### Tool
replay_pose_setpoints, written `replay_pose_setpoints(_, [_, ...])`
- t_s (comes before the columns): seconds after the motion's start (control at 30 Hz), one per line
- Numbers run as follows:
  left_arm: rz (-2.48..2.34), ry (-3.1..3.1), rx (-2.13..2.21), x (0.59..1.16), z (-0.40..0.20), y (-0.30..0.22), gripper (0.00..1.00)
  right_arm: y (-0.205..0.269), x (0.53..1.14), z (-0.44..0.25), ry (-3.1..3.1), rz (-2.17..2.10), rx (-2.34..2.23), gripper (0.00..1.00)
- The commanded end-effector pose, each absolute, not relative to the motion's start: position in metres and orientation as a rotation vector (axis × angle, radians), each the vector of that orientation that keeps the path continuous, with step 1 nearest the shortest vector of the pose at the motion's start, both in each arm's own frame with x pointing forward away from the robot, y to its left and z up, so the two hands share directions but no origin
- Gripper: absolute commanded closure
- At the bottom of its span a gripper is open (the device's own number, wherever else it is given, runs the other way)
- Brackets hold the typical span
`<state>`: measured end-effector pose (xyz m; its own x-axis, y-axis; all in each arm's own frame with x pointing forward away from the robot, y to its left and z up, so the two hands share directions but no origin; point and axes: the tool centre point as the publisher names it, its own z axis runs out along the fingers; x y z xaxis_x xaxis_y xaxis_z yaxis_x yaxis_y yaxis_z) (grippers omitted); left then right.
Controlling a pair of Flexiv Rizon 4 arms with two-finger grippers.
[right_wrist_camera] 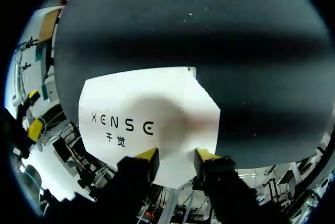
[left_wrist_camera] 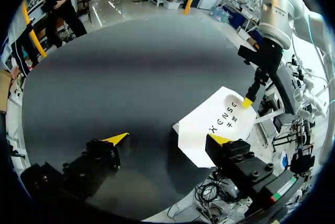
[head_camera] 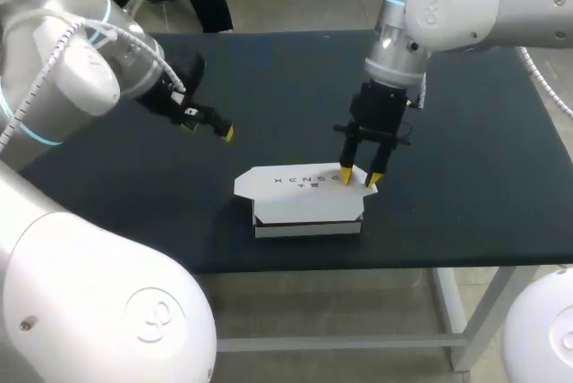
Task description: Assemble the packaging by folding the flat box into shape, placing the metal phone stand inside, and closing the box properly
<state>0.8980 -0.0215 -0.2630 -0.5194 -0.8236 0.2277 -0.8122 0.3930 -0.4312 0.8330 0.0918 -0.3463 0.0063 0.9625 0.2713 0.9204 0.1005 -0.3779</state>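
White box [head_camera: 304, 200] sits near the table's [head_camera: 466, 177] front edge, lid down. Right pincer [head_camera: 360, 176], narrowly spread, rests its tips on the lid's right end. Left pincer [head_camera: 208, 129] is spread, well apart. Recommended: press straight down, evenly, without shifting the box.

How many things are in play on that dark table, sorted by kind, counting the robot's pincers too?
White box: 1
Yellow-tipped pincers: 2, the left pincer and the right pincer
Total: 3
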Motion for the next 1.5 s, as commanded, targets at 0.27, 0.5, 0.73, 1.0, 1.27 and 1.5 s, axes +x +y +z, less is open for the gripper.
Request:
replay_pose_setpoints(0.27, [-0.084,2.507,-2.535,0.895,-0.269,-0.048,0.0,0.087,0.827,-0.351,-1.909,0.085,-1.842,0.52])
replay_pose_setpoints(0.5, [-0.019,2.456,-2.764,0.887,-0.276,-0.052,0.0,0.085,0.827,-0.352,-1.908,0.077,-1.848,0.52])
replay_pose_setpoints(0.73, [0.023,2.44,-2.789,0.887,-0.279,-0.052,0.0,0.084,0.827,-0.353,-1.904,0.063,-1.855,0.51])
replay_pose_setpoints(1.0, [0.023,2.44,-2.789,0.887,-0.279,-0.052,0.0,0.086,0.827,-0.352,-1.908,0.053,-1.853,0.51])
replay_pose_setpoints(1.27, [0.088,2.551,-2.691,0.878,-0.291,-0.069,0.25,0.086,0.828,-0.353,-1.902,0.051,-1.861,0.51])
replay_pose_setpoints(1.5, [-0.011,2.479,-2.727,0.857,-0.302,-0.077,0.51,0.087,0.83,-0.354,-1.906,0.06,-1.858,0.51])
